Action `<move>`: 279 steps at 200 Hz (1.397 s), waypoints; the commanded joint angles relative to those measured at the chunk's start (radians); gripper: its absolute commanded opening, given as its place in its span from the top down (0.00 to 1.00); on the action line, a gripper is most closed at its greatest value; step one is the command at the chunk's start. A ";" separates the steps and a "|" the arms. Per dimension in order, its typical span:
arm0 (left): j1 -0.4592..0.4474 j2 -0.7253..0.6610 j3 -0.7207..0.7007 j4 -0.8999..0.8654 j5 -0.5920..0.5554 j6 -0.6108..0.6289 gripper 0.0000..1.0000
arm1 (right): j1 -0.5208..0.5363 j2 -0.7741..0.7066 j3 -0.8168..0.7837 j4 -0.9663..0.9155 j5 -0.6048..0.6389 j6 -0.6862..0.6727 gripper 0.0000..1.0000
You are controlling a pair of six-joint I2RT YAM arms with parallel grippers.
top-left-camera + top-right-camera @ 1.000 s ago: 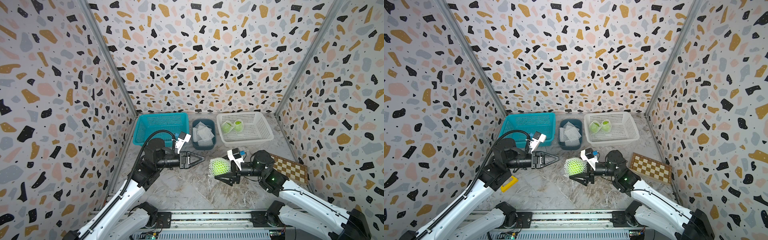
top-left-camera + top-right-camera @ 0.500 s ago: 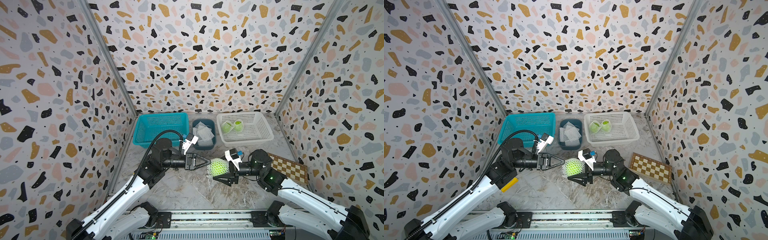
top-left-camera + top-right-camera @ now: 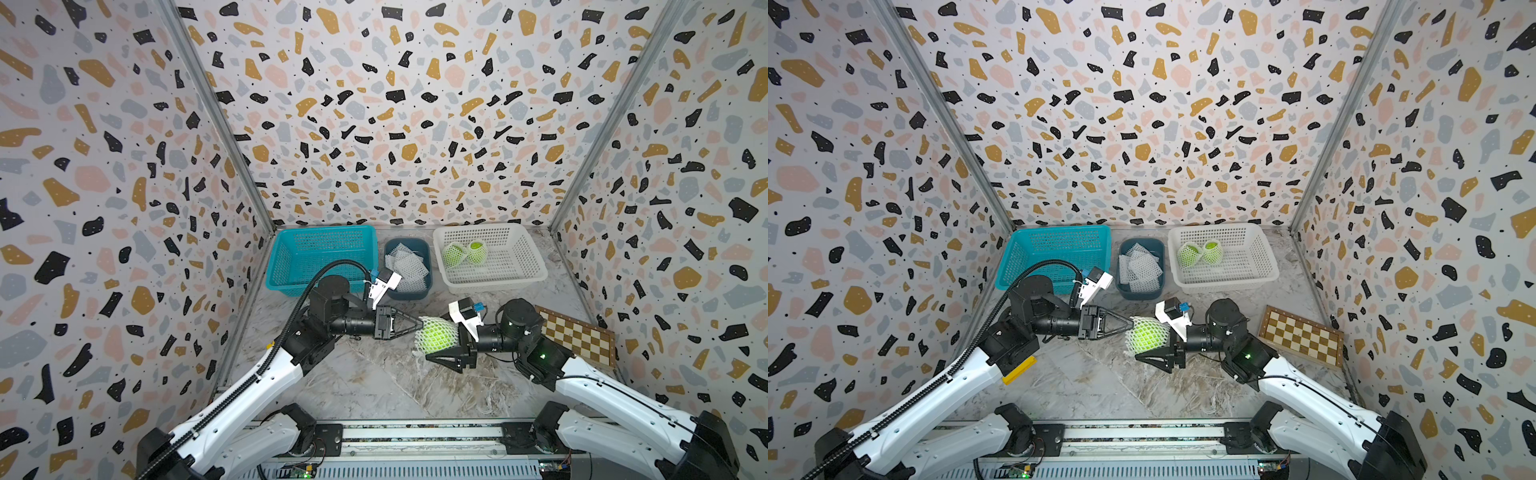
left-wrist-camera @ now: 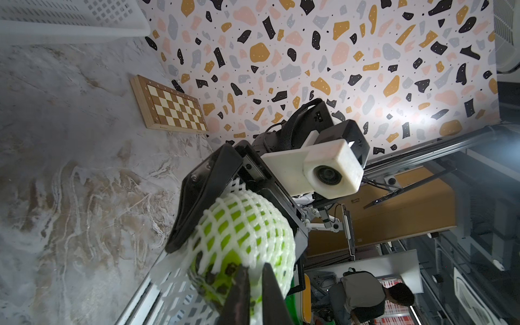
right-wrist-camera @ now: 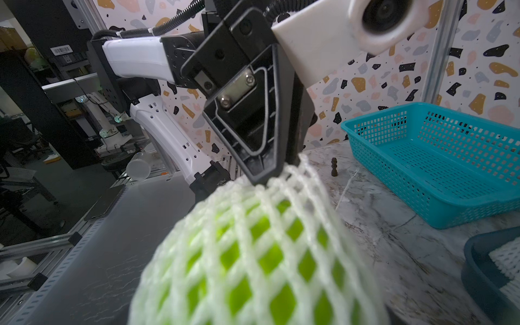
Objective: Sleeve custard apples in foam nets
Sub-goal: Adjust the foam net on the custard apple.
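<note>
The right claw [image 3: 432, 344] holds the apple [image 3: 1147, 338] between wide-set jaws, with the fruit seated toward its palm. The net [image 4: 242, 216] covers most of the fruit; a patch of bare skin shows at the end beyond the right claw's fingertips. The left claw [image 3: 418, 323], tips nearly together and still closing, pinches the net's rim at that end, directly ahead of the right claw. Judged step: draw the rim over the bare patch. The pull should follow the right claw's axis, short and slow, since foam mesh can tear or slip from a narrow pinch. The right claw should grip firmly without bruising the fruit.
</note>
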 commanded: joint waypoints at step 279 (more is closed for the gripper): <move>0.159 -0.143 -0.076 -0.143 -0.192 0.061 0.31 | -0.126 -0.073 -0.009 0.030 0.068 0.100 0.22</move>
